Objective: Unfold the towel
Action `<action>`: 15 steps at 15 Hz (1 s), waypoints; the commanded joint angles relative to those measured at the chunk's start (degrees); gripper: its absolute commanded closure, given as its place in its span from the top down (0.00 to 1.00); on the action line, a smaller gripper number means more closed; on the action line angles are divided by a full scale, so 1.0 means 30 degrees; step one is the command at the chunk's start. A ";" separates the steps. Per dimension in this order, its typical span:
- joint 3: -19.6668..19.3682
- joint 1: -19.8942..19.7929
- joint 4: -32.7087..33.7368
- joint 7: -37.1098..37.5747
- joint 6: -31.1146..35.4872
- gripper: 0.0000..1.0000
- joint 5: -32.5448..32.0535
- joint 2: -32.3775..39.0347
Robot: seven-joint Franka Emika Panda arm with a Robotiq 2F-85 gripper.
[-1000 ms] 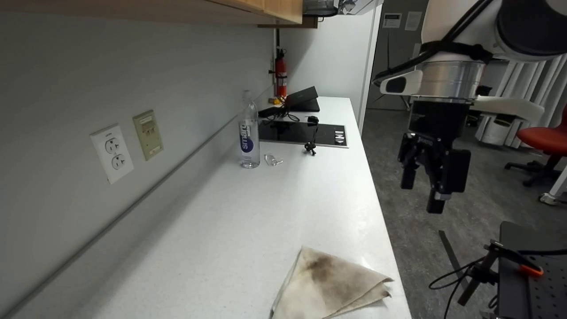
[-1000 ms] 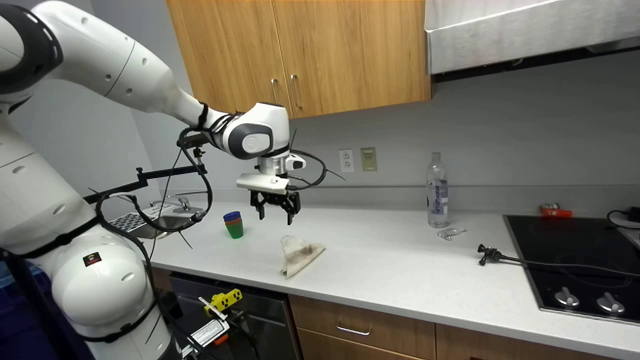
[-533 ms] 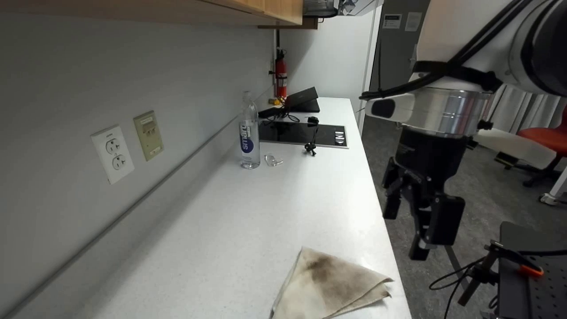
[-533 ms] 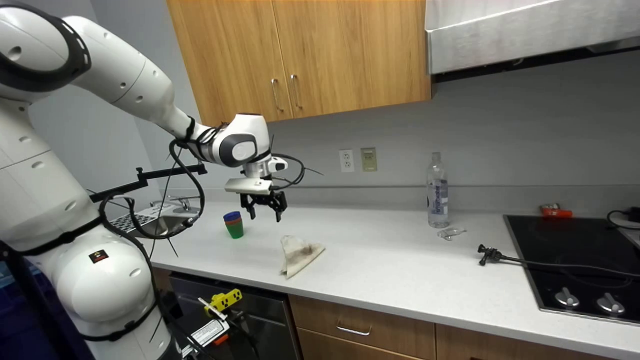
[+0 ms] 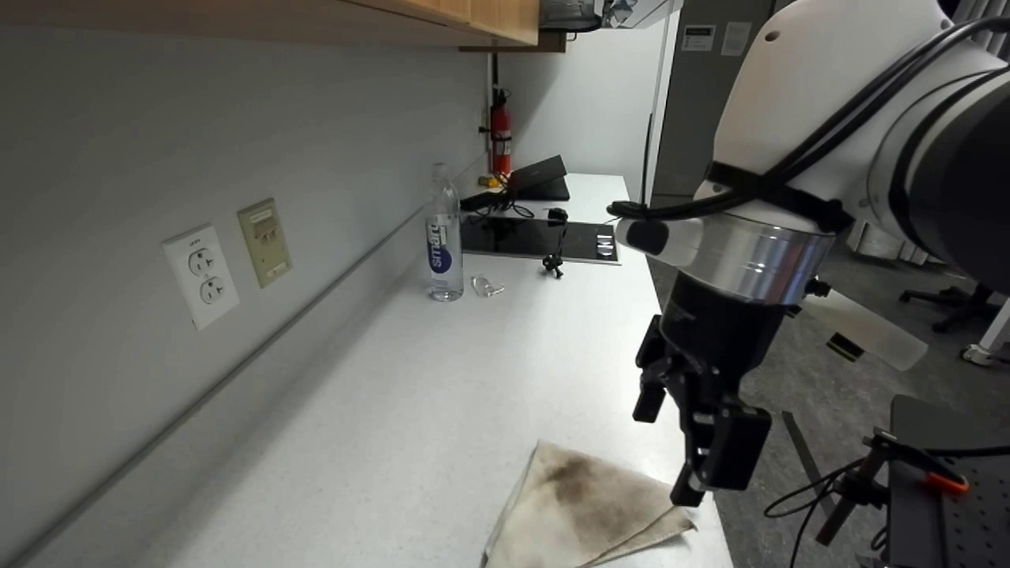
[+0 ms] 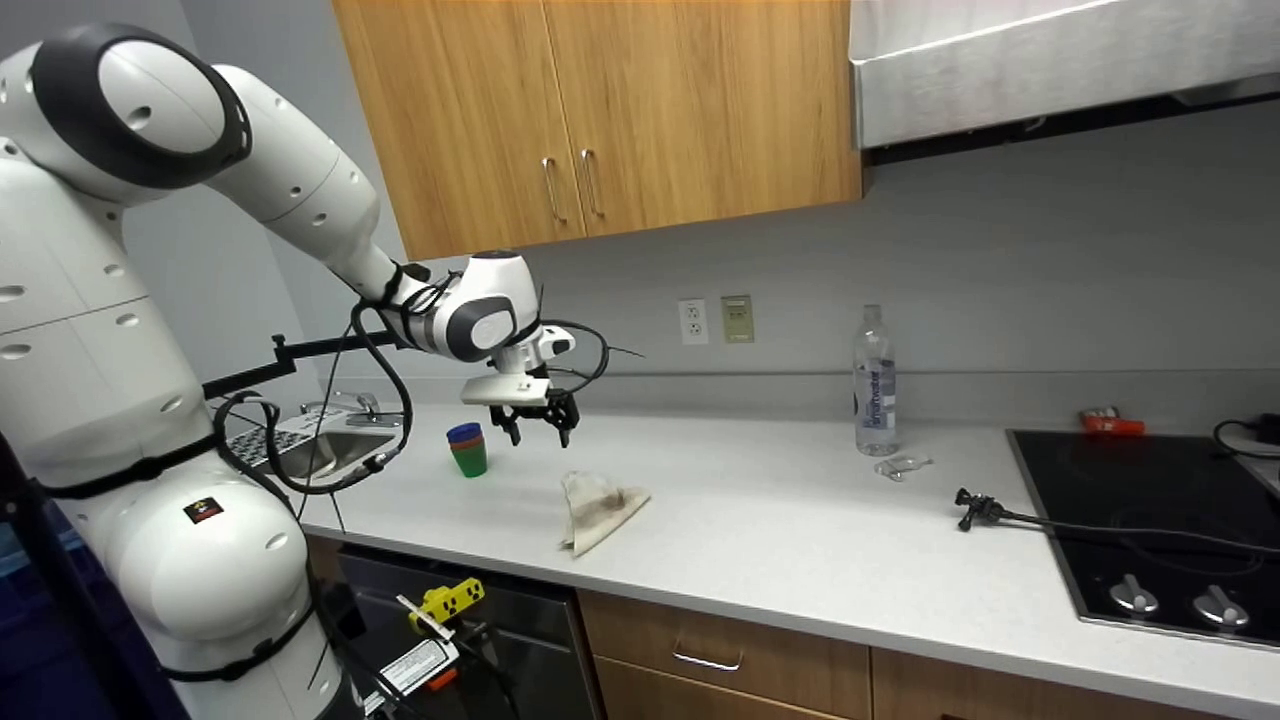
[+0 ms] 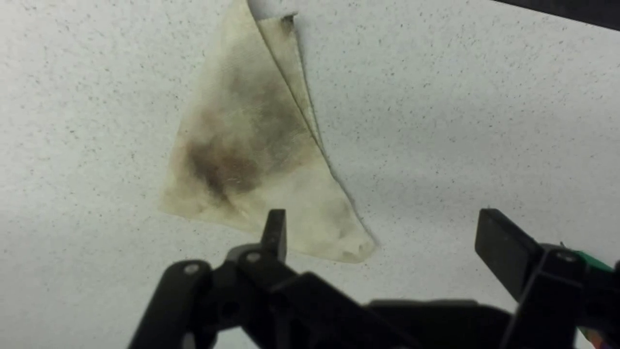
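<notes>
The towel is a beige cloth with dark stains, folded into a rough triangle with layered edges. It lies flat on the counter in both exterior views (image 5: 580, 509) (image 6: 600, 508). In the wrist view the towel (image 7: 252, 135) fills the upper left, its narrow corner pointing to the lower right. My gripper (image 7: 382, 215) is open and empty. In the wrist view that corner shows between its fingers, nearer the left finger, which overlaps the towel's lower edge. The gripper in both exterior views (image 5: 668, 451) (image 6: 540, 438) hangs above the counter, apart from the towel.
Stacked coloured cups (image 6: 468, 455) stand left of the towel in an exterior view; their green edge shows in the wrist view (image 7: 596, 261). A water bottle (image 6: 876, 390) and a clear plastic piece (image 6: 900, 466) are further right, before the cooktop (image 6: 1150, 540). Cabinets (image 6: 620, 110) hang above.
My gripper has come down and moved in over the counter, closer to the towel. It stays open. The towel has not moved.
</notes>
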 commanded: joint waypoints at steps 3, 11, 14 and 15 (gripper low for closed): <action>0.0107 -0.0115 0.0079 0.0253 0.0326 1.00 -0.0131 0.0054; 0.1203 0.0082 0.1504 0.1617 0.4228 1.00 -0.0089 0.3530; 0.1940 0.0068 0.2457 0.2342 0.5061 1.00 -0.0623 0.5108; 0.2168 0.0048 0.2798 0.2502 0.5265 1.00 -0.0861 0.5580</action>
